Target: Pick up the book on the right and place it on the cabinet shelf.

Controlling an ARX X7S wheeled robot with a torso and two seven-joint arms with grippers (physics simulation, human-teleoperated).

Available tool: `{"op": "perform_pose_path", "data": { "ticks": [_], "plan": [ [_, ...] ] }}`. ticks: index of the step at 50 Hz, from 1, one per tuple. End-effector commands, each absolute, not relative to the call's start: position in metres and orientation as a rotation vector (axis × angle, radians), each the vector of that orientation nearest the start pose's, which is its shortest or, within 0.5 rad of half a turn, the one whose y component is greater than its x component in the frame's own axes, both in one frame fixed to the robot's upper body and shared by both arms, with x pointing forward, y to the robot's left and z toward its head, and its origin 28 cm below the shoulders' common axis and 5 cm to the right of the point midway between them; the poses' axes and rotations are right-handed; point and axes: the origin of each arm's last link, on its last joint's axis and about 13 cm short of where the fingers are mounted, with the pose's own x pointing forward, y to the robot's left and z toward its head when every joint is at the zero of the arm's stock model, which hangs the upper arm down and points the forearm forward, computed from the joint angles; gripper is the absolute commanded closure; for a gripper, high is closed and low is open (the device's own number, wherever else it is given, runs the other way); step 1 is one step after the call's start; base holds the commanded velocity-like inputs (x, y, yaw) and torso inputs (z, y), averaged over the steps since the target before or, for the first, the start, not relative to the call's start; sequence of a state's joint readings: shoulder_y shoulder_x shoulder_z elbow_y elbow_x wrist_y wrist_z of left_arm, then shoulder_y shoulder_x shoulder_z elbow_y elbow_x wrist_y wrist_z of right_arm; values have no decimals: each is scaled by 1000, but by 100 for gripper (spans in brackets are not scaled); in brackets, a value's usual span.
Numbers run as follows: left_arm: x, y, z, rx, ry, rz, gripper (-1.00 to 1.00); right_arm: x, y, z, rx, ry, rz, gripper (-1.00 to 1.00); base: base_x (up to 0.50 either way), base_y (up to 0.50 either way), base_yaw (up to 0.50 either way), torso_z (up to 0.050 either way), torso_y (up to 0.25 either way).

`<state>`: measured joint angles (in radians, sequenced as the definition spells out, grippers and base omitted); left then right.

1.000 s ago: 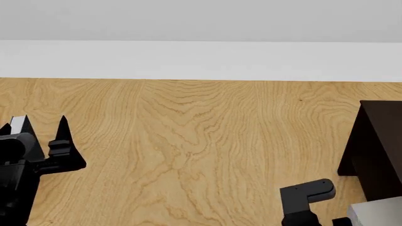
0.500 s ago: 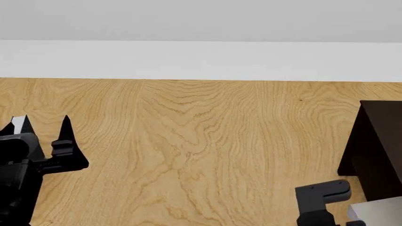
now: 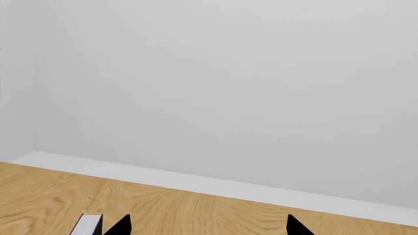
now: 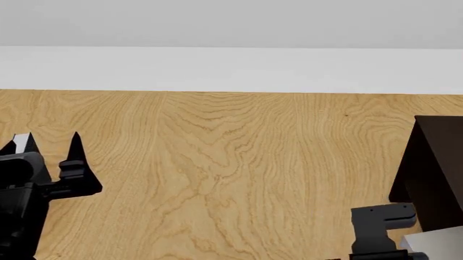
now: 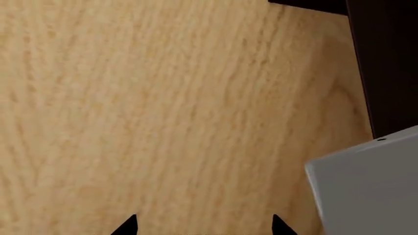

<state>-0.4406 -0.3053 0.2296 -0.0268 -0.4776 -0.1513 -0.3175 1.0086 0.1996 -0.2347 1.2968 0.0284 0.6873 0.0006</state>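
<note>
The light-grey book [image 5: 365, 181] lies on the wooden floor with one corner in the right wrist view. It also shows at the bottom right of the head view [image 4: 436, 244], next to the dark cabinet [image 4: 436, 168]. The cabinet's dark board also shows in the right wrist view [image 5: 385, 63]. My right gripper [image 5: 203, 226] is open and empty over bare floor, beside the book and not touching it. In the head view only the right arm's wrist block [image 4: 382, 221] shows. My left gripper [image 4: 45, 142] is open and empty at the left; its tips also show in the left wrist view [image 3: 209, 227].
The wooden floor [image 4: 231, 162] runs back to a white baseboard [image 4: 231, 70] and a grey wall. A small white-and-grey piece [image 4: 21, 142] shows beside the left gripper's outer finger, also in the left wrist view [image 3: 88, 225]. I cannot tell what it is.
My right arm has moved to the right, closer to the cabinet and the grey book. The left gripper has barely moved.
</note>
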Motion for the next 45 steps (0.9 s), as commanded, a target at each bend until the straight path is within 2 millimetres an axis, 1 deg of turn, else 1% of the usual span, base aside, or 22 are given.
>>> {"op": "perform_pose_path", "data": {
  "ticks": [1,2,5,8,9,10,16,24,30,33,38,42,45],
  "plan": [
    [297,231,109,-125,-154,81,-100,335,-196,41,-284,1023,-273,-100,0,0,-3,0,0],
    [297,231,109,-126,-154,81,-100,337,-197,43,-301,1014,-290,-100,0,0,-3,0,0],
    [297,231,108,-126,-149,83,-100,333,-199,38,-342,1035,-299,-100,0,-1,-3,0,0],
    [297,231,108,-125,-148,83,-100,337,-202,41,-325,947,-370,-100,0,-1,-3,0,0],
    [297,231,108,-125,-148,83,-100,337,-202,41,-325,947,-370,-100,0,0,-3,0,0],
    [296,231,109,-126,-149,83,-100,340,-204,43,-344,898,-395,-100,0,0,0,0,0],
    [296,231,109,-123,-147,83,-100,343,-211,44,-340,821,-431,-100,0,-2,-4,0,0],
    [296,229,110,-117,-149,81,-100,345,-221,46,-440,714,-496,-100,0,-1,-2,0,0],
    [297,228,110,-114,-147,74,-100,351,-226,50,-464,568,-577,-100,8,-3,-4,0,0],
    [297,228,109,-112,-147,73,-100,350,-225,48,-450,567,-566,-100,15,-5,-8,0,0],
    [296,228,109,-105,-144,77,-100,340,-227,35,-455,625,-560,-100,15,-7,-11,0,0],
    [295,226,110,-100,-145,68,-100,341,-228,37,-455,614,-554,-100,17,-9,-14,0,0],
    [295,227,109,-105,-145,72,-100,343,-224,37,-454,593,-509,-100,17,-10,-16,0,0]
  ]
}}
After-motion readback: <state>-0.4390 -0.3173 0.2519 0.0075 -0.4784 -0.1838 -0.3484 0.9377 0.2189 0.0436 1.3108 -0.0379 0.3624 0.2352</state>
